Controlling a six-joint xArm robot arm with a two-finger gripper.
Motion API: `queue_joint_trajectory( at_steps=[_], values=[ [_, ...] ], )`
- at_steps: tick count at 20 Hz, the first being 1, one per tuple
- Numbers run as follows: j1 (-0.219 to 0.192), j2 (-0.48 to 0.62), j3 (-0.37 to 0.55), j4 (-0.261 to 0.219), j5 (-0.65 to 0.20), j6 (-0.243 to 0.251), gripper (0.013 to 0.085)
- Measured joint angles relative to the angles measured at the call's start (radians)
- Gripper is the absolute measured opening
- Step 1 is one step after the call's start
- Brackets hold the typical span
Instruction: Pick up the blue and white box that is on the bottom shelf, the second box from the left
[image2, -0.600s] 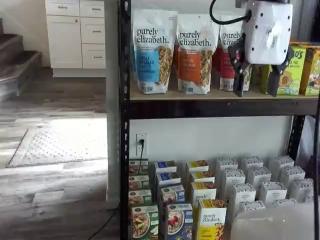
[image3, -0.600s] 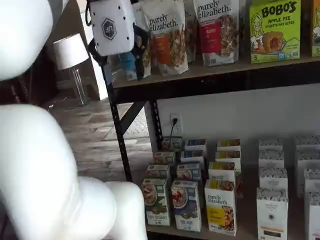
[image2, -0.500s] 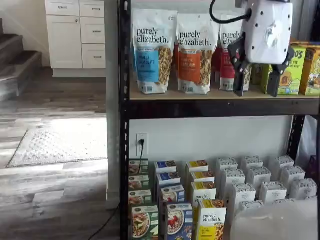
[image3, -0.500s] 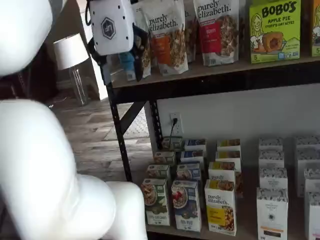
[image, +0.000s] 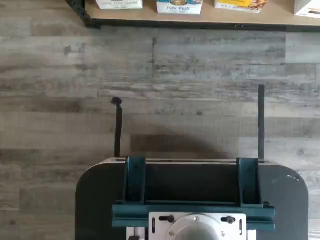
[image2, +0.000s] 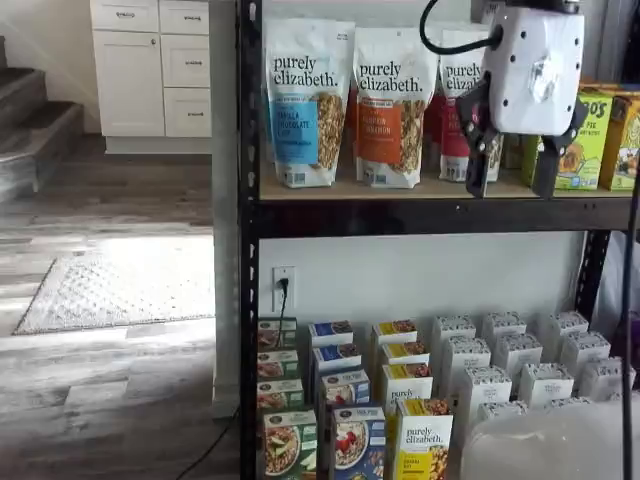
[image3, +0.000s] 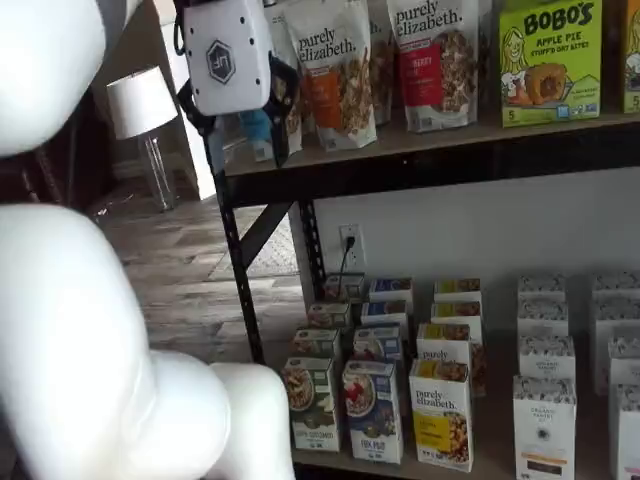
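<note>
The blue and white box (image2: 357, 440) stands upright at the front of the bottom shelf (image3: 492, 436), between a green carton and a yellow-and-white one; it also shows in a shelf view (image3: 372, 410). In the wrist view only its lower edge (image: 179, 6) shows, on the shelf board (image: 150, 17). My gripper (image2: 511, 178) hangs high up in front of the upper shelf, far above the box. Its two black fingers are open, with a plain gap and nothing between them. It shows again in a shelf view (image3: 248, 148).
A green carton (image2: 289, 445) and a yellow-and-white carton (image2: 423, 440) flank the box, with white cartons (image2: 515, 355) to the right. Granola bags (image2: 305, 100) fill the upper shelf. The rack's black post (image2: 248, 260) stands left. The white arm (image3: 80, 340) fills one view's left side.
The gripper has shifted only slightly in front of the upper shelf. Its fingers stay apart, and the cartons have not moved.
</note>
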Motion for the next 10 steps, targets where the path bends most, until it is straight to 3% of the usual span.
queue_joint_trajectory(
  at_steps=[10],
  values=[
    [0.016, -0.049, 0.127, -0.013, -0.112, 0.008, 0.0850]
  ],
)
